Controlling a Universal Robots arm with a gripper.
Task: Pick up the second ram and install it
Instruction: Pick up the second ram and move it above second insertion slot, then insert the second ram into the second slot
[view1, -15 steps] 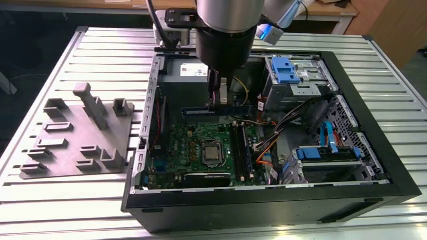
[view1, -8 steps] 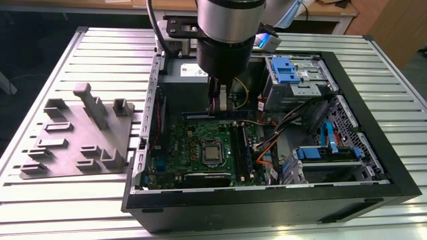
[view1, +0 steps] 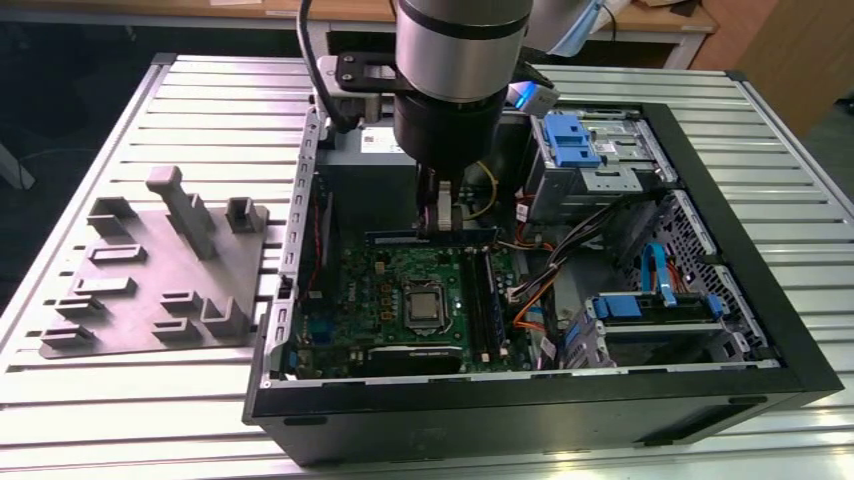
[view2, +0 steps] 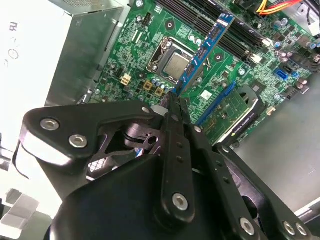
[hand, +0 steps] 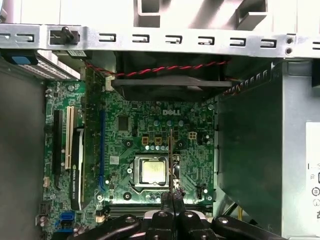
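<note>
Slatted metal desk (view1: 120, 420) carried an open computer case (view1: 747, 330), inside which the end effector (view2: 172, 100) was pinched on the second ram (view2: 202, 52), held on edge over the green motherboard (hand: 130, 120) beside the processor socket (hand: 152, 171).

Two ram sticks (view2: 202, 52), one processor (hand: 153, 171), one fan (hand: 165, 86), perhaps two blue drive caddies (view1: 566, 140).

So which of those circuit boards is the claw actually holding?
The long, thin blue stick, the second ram, pinched near its middle by the gripper above the motherboard. The green expansion card sits down on that board, untouched.
</note>
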